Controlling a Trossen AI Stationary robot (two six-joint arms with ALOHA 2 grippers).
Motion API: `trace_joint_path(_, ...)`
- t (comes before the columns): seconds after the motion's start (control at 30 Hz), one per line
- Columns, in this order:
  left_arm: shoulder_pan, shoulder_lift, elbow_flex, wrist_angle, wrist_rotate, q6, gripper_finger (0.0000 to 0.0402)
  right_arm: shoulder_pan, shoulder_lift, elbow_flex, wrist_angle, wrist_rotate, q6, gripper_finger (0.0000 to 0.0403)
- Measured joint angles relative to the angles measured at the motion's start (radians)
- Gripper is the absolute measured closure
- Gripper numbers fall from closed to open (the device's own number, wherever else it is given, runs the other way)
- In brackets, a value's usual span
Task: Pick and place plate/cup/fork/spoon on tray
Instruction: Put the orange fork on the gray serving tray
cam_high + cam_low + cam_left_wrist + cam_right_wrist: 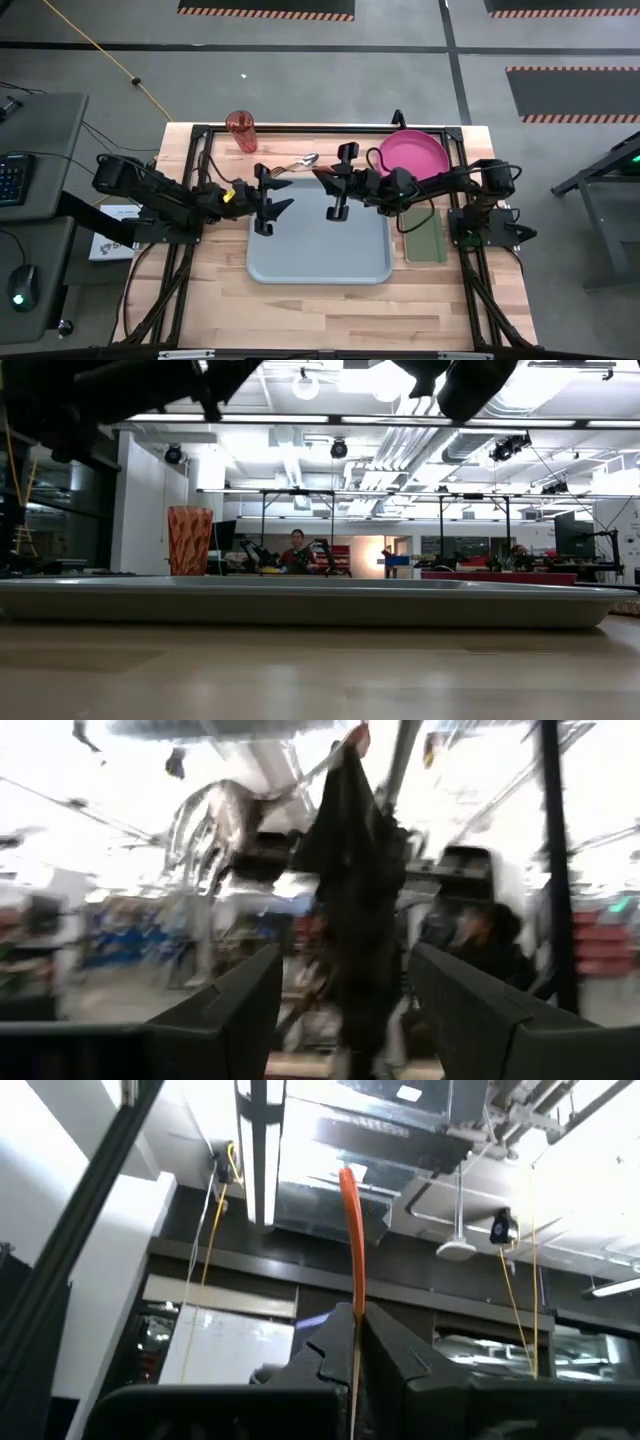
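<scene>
The right fingers (pixel 352 1342) are pinched shut on a thin orange handle (pixel 350 1230), whose silver spoon (pixel 300 161) end juts out over the tray's (pixel 318 260) far rim. The left fingers (pixel 268 200) face them partly open and hold nothing. Behind the right arm lies the plate (pixel 412 152); the cup (pixel 241 130) stands on the surface beyond the left fingers.

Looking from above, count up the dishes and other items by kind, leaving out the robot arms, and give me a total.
Cup: 1
Plate: 1
Spoon: 1
Tray: 1
Green pad: 1
Total: 5
</scene>
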Motion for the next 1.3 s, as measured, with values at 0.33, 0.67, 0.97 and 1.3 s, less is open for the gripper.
trace_joint_path(0.33,-0.002,0.008,0.147,0.000,0.145,-0.079,0.0190,0.005,0.000,0.067,0.000,-0.039,-0.008,0.0403)
trace_joint_path(0.67,-0.002,0.002,0.252,0.000,0.144,-0.034,0.0190,0.005,0.000,0.070,-0.017,-0.040,-0.009,0.0403)
trace_joint_path(0.97,-0.002,0.002,0.297,0.000,0.126,0.010,0.0190,0.005,0.000,0.070,-0.048,-0.040,-0.008,0.0403)
trace_joint_path(1.3,0.015,0.002,0.297,0.001,0.118,0.010,0.0190,0.004,-0.001,0.070,-0.079,-0.030,-0.009,0.0403)
